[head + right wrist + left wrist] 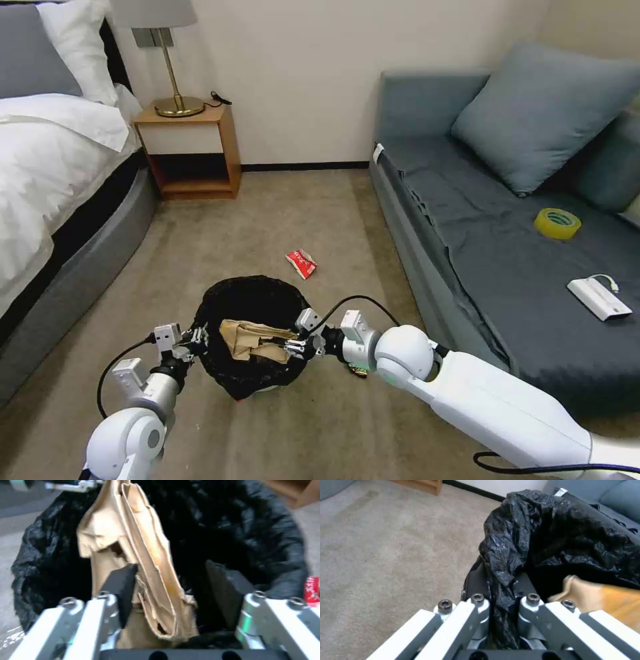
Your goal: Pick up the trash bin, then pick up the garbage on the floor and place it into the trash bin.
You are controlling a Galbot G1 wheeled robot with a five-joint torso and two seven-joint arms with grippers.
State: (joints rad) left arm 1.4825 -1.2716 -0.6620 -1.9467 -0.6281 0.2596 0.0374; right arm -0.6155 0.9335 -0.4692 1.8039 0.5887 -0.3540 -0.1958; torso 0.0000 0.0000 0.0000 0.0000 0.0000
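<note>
The trash bin [248, 373], lined with a crinkly black bag [560, 537], sits low in front of me. My left gripper [194, 339] [501, 590] is shut on the near-left part of its rim. A crumpled brown paper bag [252, 339] [146, 555] lies inside the bin's mouth. My right gripper [294, 347] [173, 580] hangs over the bin's right rim, open, with the paper bag leaning against one finger [121, 585]. A red snack wrapper [301, 263] [312, 591] lies on the carpet beyond the bin. A small yellow-brown piece [358, 371] peeks out below my right wrist.
A bed [60, 173] stands on the left and a wooden nightstand [190, 150] with a lamp at the back. On the right, a grey sofa [480, 267] holds a yellow tape roll [557, 223] and a white box with a cable [599, 297]. Open carpet lies between them.
</note>
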